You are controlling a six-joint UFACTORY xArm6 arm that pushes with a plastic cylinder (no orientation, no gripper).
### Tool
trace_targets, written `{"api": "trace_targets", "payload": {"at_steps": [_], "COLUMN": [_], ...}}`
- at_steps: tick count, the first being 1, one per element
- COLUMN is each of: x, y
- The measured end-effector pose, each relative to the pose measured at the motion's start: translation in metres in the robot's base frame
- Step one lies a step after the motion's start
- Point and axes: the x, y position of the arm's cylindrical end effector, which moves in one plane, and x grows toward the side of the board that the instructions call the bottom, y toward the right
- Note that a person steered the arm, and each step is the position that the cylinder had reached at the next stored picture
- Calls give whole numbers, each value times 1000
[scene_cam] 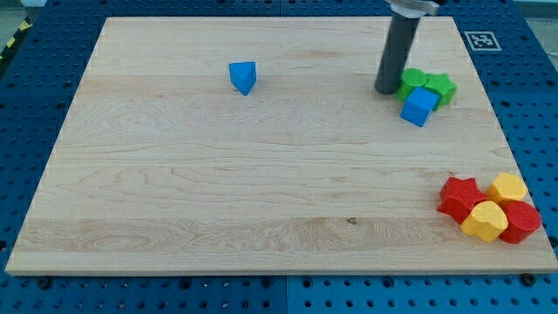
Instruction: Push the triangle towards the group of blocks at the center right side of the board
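Nearest to the view's bottom, at the right corner of the board (174, 218), sits a tight cluster of four blocks. A red star (459, 197) is on its left, a yellow block (485, 221) is nearest the bottom edge, a second yellow block (508, 187) lies farther back, and a red block (521, 221) is at the far right, almost at the board's edge. All four touch or nearly touch one another.

Farther up, at the right side, is a second group. A blue cube (418, 106) is the nearest of these, tilted a little. Behind it are two green blocks: one green block (412, 82) on the left and a green star (441, 87) on the right, both pressed against the cube.

My tip (386, 90) stands just left of that green block, touching it or very nearly so; I cannot tell which. The dark rod rises from there out of the view's top. I carry no claw, only this rod, so nothing is grasped or clenched; the tip simply rests on the wood.

The triangle (244, 77), blue, is on the far part of the board, left of centre and well apart from everything else. It lies far to the left of my tip, at about the same depth as the green blocks, with bare wood between it and the group at the right.

Around the board is a blue perforated table (35, 296), and a black-and-white marker (480, 40) sits at the far right corner.
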Motion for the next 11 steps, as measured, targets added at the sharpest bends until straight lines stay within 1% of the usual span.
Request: {"api": "trace_targets", "payload": {"at_steps": [1, 2, 3, 4, 5, 6, 8, 9, 10, 11], "x": [5, -20, -64, -66, -40, -38, -9, -3, -3, -7], "y": [-15, -90, -160, -257, -289, -281, -185, -139, -106, -96]}}
